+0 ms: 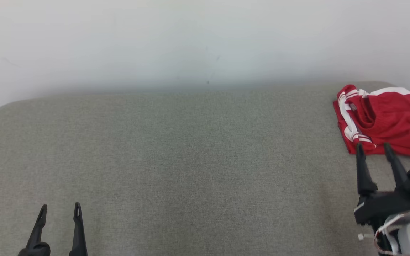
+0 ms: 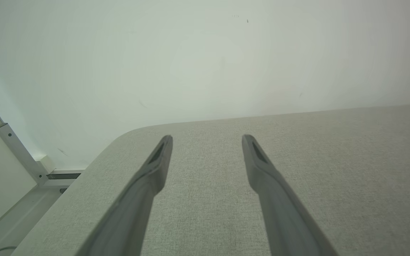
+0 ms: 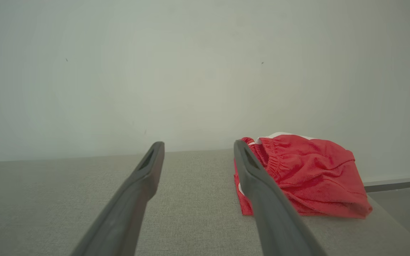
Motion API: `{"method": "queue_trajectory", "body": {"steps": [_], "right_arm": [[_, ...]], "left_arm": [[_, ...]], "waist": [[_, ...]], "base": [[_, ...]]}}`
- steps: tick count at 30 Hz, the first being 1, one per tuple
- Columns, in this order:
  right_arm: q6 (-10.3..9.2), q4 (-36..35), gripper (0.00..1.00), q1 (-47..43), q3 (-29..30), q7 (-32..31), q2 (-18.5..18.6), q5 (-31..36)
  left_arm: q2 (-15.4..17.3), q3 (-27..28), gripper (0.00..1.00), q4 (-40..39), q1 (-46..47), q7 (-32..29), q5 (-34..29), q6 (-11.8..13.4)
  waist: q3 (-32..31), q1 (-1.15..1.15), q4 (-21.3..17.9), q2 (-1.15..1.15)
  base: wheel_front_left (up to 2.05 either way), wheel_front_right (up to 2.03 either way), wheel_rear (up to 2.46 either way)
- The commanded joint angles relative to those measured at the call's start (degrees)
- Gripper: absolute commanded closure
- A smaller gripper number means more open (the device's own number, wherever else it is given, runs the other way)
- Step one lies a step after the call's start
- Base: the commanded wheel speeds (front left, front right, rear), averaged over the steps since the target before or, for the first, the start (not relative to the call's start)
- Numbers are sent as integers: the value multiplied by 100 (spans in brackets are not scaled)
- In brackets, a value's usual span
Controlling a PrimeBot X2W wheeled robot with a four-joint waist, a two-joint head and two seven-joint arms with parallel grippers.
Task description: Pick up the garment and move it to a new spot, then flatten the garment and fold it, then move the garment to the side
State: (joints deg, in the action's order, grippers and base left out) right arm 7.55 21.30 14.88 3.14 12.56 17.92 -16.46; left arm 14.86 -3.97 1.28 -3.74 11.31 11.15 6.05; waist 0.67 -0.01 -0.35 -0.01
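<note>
On gray surface (image 1: 190, 160), far rt: red garment (image 1: 390, 121) bunched; right hand (image 1: 373, 145) wide nr it, left hand (image 1: 61, 205) wide.

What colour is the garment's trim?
White stripes on the red garment; clearest in the head view.

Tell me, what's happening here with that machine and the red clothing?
A two-armed robot is working at a grey padded table. A red garment with white stripes lies bunched at the table's far right. The robot's right hand sits close to the garment's near edge with its fingers spread, gripping nothing. The left hand is open too, over bare table on the other side. So nothing is being held at this moment.
</note>
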Motion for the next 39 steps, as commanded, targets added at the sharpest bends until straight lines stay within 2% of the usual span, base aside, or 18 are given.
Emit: {"method": "queue_trajectory", "body": {"steps": [1, 10, 15, 39], "right_arm": [[-14, -211, 0, -310, 129, -39, -174, 145], [-14, -1163, 0, -1491, 235, -167, -948, 600], [-14, -1446, 0, -1828, 218, -187, -1179, 768], [-14, -1598, 0, -2100, 331, -472, -1348, 941]], "left_arm": [[34, -19, 0, 9, -100, -37, -34, 42], [75, -43, 0, 35, -180, -128, 11, 91], [95, -72, 0, 69, -202, -212, 21, 96], [137, -95, 0, 32, -212, -295, 293, 33]], "waist": [[-149, 1, 101, 1], [-308, 1, 106, 1], [-355, 1, 68, 1], [-476, 1, 21, 1]], "base": [[0, 0, 0], [0, 0, 0], [0, 0, 0], [0, 0, 0]]}}
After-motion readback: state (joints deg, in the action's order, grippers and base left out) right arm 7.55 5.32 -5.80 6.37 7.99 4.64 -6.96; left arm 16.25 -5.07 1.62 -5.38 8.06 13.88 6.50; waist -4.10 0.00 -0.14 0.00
